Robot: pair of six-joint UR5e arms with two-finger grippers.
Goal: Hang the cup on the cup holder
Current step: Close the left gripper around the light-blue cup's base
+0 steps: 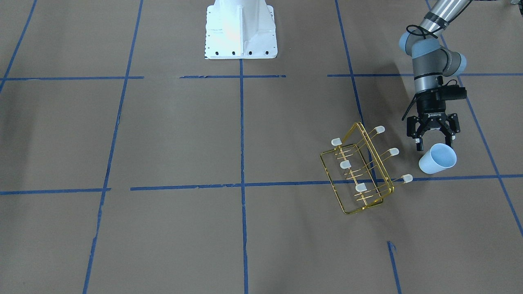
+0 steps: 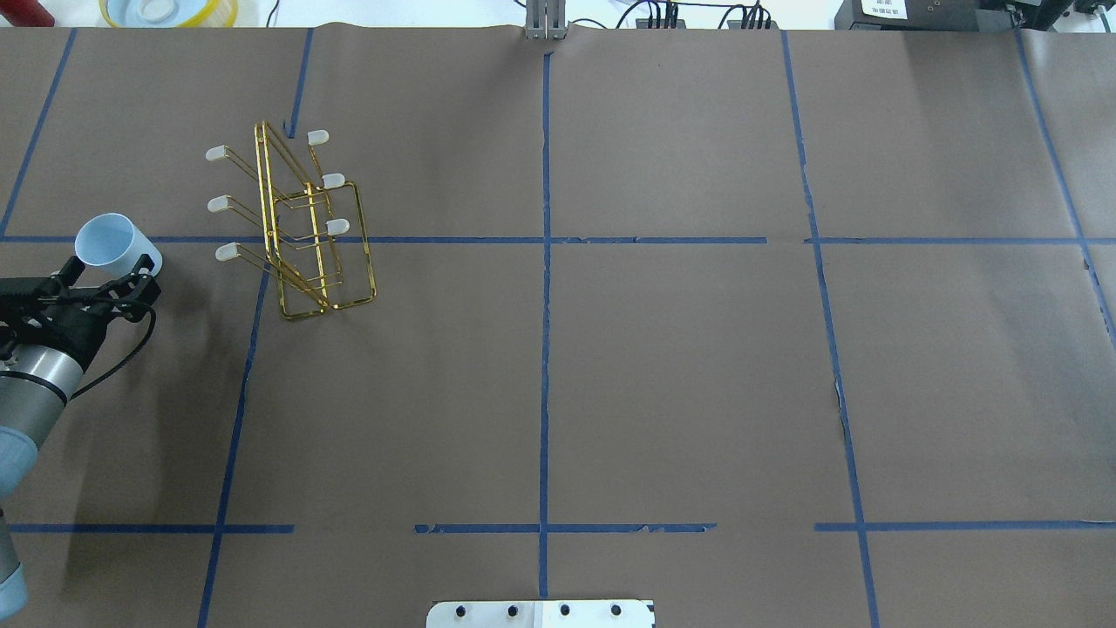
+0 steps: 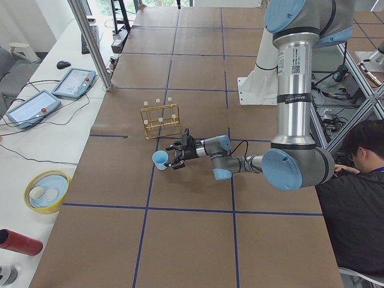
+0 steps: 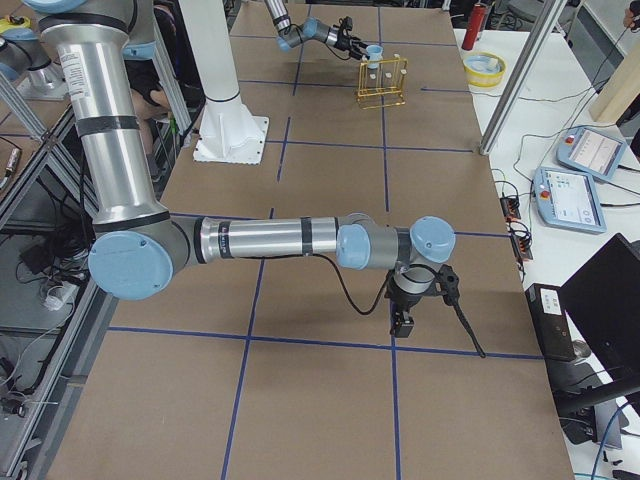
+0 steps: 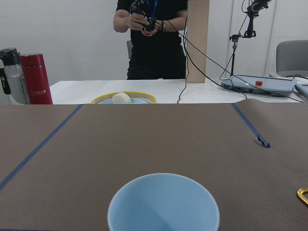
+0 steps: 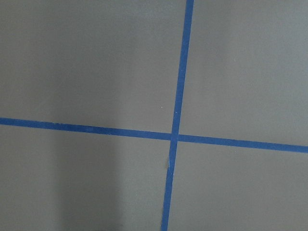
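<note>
The pale blue cup (image 1: pixel 437 158) stands upright, mouth up, at the table's left end. My left gripper (image 1: pixel 435 143) is open close to it; the two show in the overhead view as cup (image 2: pixel 113 244) and gripper (image 2: pixel 106 272). In the left wrist view the cup's mouth (image 5: pixel 163 202) fills the bottom. The gold wire cup holder (image 1: pixel 363 208) stands beside it, prongs with whitish caps pointing toward the cup; it also shows in the overhead view (image 2: pixel 330 307). My right gripper (image 4: pixel 403 320) shows only in the exterior right view, far from both; it is open.
The white robot base (image 1: pixel 241 30) stands at the near middle edge. A yellow bowl (image 3: pixel 47 191) and a red bottle (image 5: pixel 39 79) sit on the white bench past the left end. A person (image 5: pixel 151 38) stands behind that bench. Blue tape lines cross the brown table.
</note>
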